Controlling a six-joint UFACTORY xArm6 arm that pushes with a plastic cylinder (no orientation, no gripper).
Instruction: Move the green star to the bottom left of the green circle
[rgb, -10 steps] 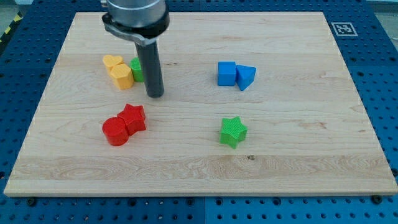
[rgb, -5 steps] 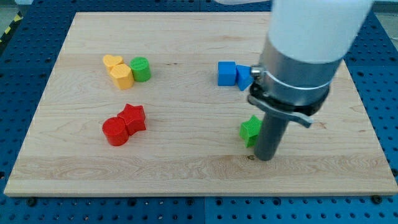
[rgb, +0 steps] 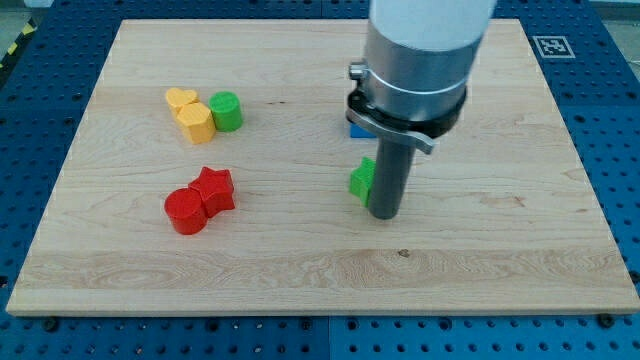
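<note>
My tip (rgb: 386, 214) stood on the bench (rgb: 480, 260), pressed against the right side of the green star (rgb: 362, 179), which the rod half hid. The green circle (rgb: 227, 111) sat against the yellow hexagon, upper left. No claw existed.

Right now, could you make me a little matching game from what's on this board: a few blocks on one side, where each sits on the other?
Things:
1. green circle
2. green star
3. red star
4. yellow heart

Places:
A. touching the red circle, on its right
B. upper left, the leftmost block of its cluster
C. just right of the yellow hexagon
D. mid-board, on the left side of my tip, partly hidden

Pairs: 1-C, 2-D, 3-A, 4-B
</note>
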